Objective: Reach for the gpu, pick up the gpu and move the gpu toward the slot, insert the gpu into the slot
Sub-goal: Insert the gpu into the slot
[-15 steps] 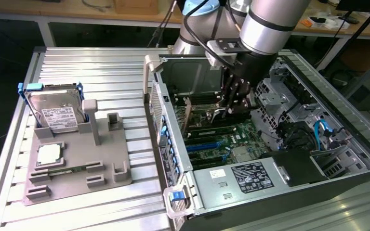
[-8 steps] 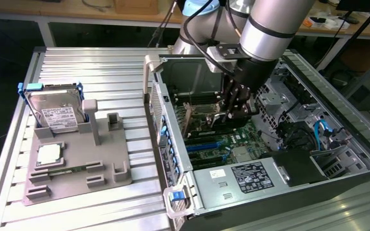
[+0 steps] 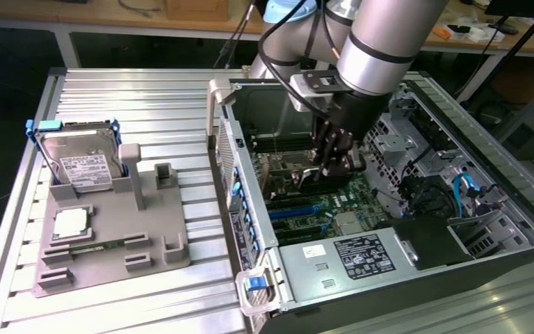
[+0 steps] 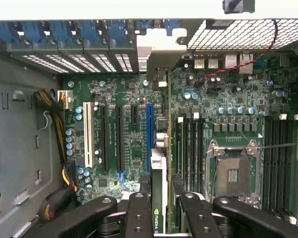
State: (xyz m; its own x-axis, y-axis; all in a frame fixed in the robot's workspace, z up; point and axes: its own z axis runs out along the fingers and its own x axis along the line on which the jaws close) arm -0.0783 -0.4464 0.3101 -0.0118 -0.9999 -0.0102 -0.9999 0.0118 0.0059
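Note:
My gripper (image 3: 338,165) is lowered into the open computer case and is shut on the gpu (image 3: 316,182), a thin dark card held on edge just above the motherboard (image 3: 304,209). In the wrist view the gpu (image 4: 159,173) runs straight out between the black fingers (image 4: 139,210), edge-on, with its grey bracket end toward the case's rear wall. It hangs right beside the long blue slot (image 4: 149,129), nearly in line with it. I cannot tell whether the card's edge touches the slot.
A silver hard drive (image 3: 81,163) and a square processor chip (image 3: 70,223) rest on the grey fixture (image 3: 109,243) on the exterior view's left. Inside the case are a white slot (image 4: 88,134), black slots, the processor socket (image 4: 232,173), yellow-black cables (image 4: 54,124) and a power supply (image 3: 360,257).

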